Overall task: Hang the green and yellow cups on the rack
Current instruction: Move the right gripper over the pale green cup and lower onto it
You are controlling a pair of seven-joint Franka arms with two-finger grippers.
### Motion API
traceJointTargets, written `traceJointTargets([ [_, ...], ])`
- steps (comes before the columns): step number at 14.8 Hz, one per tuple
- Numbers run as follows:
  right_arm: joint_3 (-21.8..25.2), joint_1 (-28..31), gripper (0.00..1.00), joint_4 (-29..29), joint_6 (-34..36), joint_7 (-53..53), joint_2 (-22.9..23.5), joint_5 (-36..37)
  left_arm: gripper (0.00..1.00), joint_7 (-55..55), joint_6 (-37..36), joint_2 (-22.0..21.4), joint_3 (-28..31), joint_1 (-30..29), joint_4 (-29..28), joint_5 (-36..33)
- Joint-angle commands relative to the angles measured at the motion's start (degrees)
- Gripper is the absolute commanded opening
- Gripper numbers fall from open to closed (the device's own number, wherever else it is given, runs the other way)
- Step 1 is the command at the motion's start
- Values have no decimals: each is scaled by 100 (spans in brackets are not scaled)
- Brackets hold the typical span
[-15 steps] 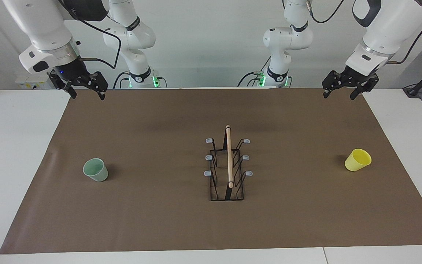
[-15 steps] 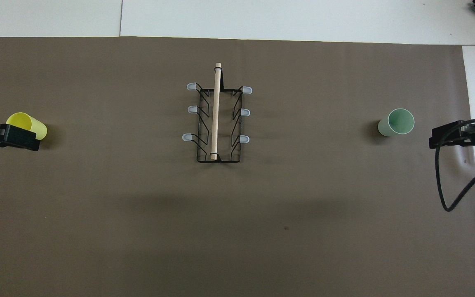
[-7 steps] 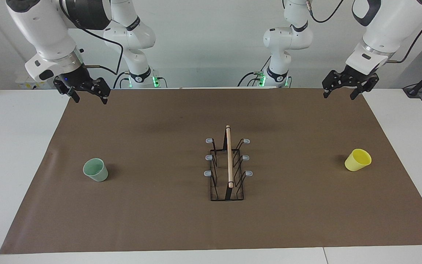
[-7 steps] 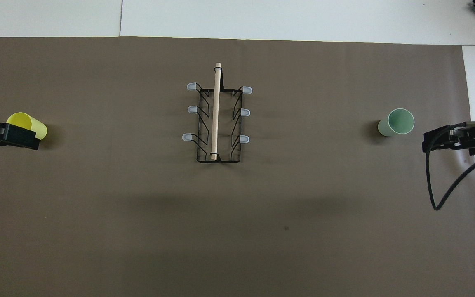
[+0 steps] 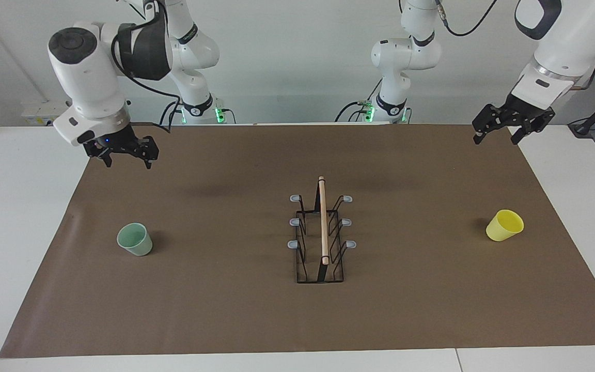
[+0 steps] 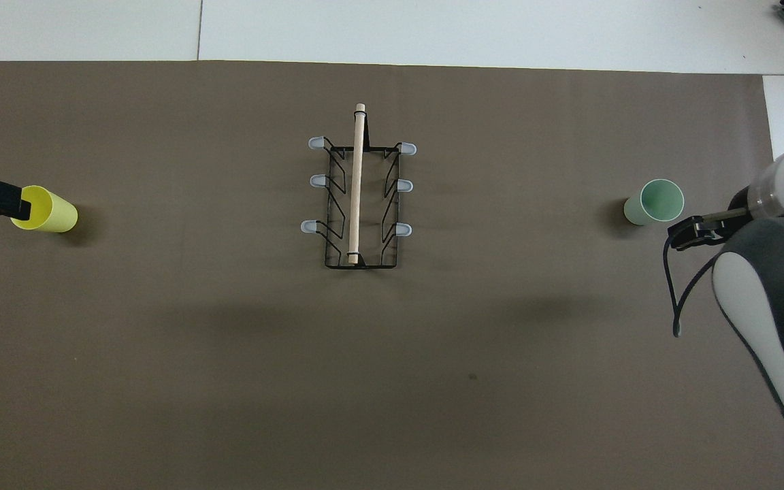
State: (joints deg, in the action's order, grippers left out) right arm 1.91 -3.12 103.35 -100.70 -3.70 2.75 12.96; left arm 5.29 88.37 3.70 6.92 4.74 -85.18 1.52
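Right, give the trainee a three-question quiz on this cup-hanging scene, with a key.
1. True or false: the green cup already hangs on the rack.
2. Which cup stands toward the left arm's end of the table? A) green B) yellow
3. Fill in: the rack has ___ grey-tipped prongs.

Key:
1. False; it stands upright on the brown mat, and the right gripper is raised above the mat with fingers open.
2. B, the yellow cup; the left gripper is raised too, fingers open.
3. Six.

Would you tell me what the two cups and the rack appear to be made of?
Green cup and yellow cup: probably plastic, given smooth, evenly coloured matte walls. Rack: thin black wire, likely coated metal, topped by a pale rod with a wooden look; its grey prong tips may be rubber.
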Motion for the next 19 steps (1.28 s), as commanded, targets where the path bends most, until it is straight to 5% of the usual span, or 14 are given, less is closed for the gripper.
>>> traceJointTargets([
  [1, -24, -294, 100, -78, -396, -551, 638, 680, 100, -54, -153, 831, 256, 18, 974, 155],
  [7, -24, -567, 100, 106, -1302, -2633, 1175, 2262, 100, -115, 83, 2230, 1495, 53, 2206, 1401],
  [13, -33, -628, 100, 686, -1778, -4715, 1359, 3598, 100, -792, 532, 2767, 2067, -122, 2252, 2149],
  [16, -24, -1190, 100, 617, -1436, -4868, 1807, 4538, 100, -977, 488, 3136, 2191, -342, 2243, 2335],
  [19, -24, -1103, 100, 607, -1522, -4868, 1931, 4811, 100, -1440, 506, 3478, 2191, -693, 2260, 2668],
])
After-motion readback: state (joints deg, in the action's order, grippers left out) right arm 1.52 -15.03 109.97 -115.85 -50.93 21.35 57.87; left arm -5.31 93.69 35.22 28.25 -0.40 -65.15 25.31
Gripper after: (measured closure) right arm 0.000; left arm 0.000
